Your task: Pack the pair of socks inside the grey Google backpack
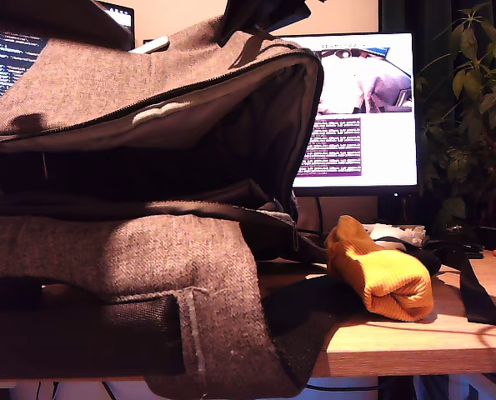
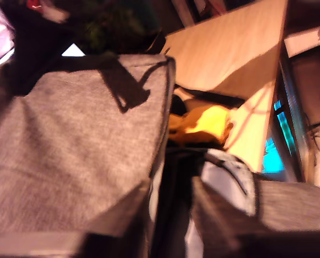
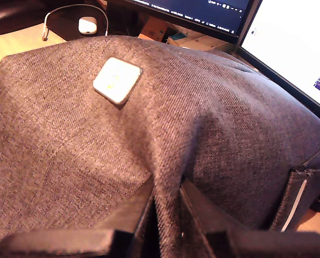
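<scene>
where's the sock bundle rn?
The pair of socks lies on the wooden desk at the exterior view's right, just outside the grey Google backpack, among its black straps.

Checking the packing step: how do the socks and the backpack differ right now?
The pair of socks is small, yellow-orange and ribbed; the grey Google backpack is far larger, grey-brown and woven. The socks are a closed bundle; the backpack gapes open, showing dark lining. The socks lie outside it, toward the exterior view's right. Both rest on the wooden table.
</scene>
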Tool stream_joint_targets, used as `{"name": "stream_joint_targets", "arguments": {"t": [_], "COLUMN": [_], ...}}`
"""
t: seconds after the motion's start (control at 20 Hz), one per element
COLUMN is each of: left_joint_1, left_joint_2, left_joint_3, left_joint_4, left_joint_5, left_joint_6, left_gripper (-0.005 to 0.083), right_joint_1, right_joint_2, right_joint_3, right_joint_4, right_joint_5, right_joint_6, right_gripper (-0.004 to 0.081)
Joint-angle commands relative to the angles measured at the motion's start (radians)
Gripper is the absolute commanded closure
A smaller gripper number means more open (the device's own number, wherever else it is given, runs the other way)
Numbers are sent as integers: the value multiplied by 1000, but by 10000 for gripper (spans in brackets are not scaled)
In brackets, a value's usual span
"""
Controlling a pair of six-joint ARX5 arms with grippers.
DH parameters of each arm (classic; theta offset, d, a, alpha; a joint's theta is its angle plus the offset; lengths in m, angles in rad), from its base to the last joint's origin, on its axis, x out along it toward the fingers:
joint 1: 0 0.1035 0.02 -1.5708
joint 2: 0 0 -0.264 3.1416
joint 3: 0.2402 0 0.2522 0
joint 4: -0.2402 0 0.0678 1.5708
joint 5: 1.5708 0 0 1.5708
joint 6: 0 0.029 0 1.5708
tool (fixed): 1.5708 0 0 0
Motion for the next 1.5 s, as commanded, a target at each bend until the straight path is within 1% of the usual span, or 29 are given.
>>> {"name": "stream_joint_targets", "arguments": {"t": [0.0, 0.05, 0.1, 0.15, 0.2, 0.25, 0.3, 0.35, 0.45, 0.5, 0.55, 0.6, 0.7, 0.85, 0.95, 1.0, 1.05, 1.1, 1.15, 1.25, 1.3, 1.35, 1.45], "left_joint_1": [-17, -25, -30, -33, -32, -32, -33, -34, -34, -34, -33, -33, -34, -44, -64, -67, -67, -67, -67, -66, -66, -66, -66], "left_joint_2": [60, 94, 124, 154, 181, 210, 235, 260, 301, 311, 319, 320, 317, 311, 311, 311, 311, 311, 311, 311, 311, 311, 312], "left_joint_3": [-7, -7, -7, -7, -7, -7, -7, -7, -7, -7, -7, -5, 9, 60, 113, 139, 164, 184, 195, 198, 198, 198, 198], "left_joint_4": [48, 83, 110, 135, 160, 182, 200, 218, 282, 320, 362, 392, 396, 386, 334, 303, 270, 239, 217, 190, 174, 163, 162], "left_joint_5": [-89, -145, -171, -185, -217, -229, -230, -252, -353, -384, -409, -438, -441, -435, -433, -433, -433, -433, -432, -433, -433, -433, -433], "left_joint_6": [41, 63, 63, 74, 80, 80, 106, 106, 122, 122, 167, 170, 185, 206, 207, 206, 206, 206, 206, 206, 205, 205, 205], "left_gripper": [181, 181, 181, 181, 181, 181, 181, 183, 192, 216, 291, 427, 787, 799, 799, 799, 799, 799, 799, 799, 799, 799, 799], "right_joint_1": [5, 5, 5, 5, 5, 4, 4, 4, 4, 4, 4, 4, -3, -14, -23, -26, -29, -29, -29, -29, -28, -28, -23], "right_joint_2": [-10, -10, -10, -10, -10, -10, -10, -10, -10, -10, -10, -10, -10, -10, -10, -10, -10, -10, -10, -11, -11, -11, -18], "right_joint_3": [63, 63, 63, 63, 63, 63, 63, 63, 63, 63, 63, 63, 63, 63, 63, 63, 63, 63, 63, 63, 63, 63, 63], "right_joint_4": [59, 59, 59, 59, 59, 59, 59, 59, 57, 55, 52, 48, 35, 7, -23, -39, -56, -74, -90, -115, -123, -129, -151], "right_joint_5": [-3, -3, -4, -3, -3, -3, -3, -3, -4, -4, -4, -4, -4, -4, -4, -3, -5, -6, -14, -53, -71, -78, -90], "right_joint_6": [-2, -2, -2, -2, -2, -2, -2, -2, -2, -2, -2, -2, -2, -2, -2, -2, -3, -4, -5, -5, -5, -1, -1], "right_gripper": [783, 783, 783, 783, 783, 783, 783, 783, 783, 783, 783, 783, 783, 783, 781, 763, 719, 649, 554, 402, 367, 350, 345]}}
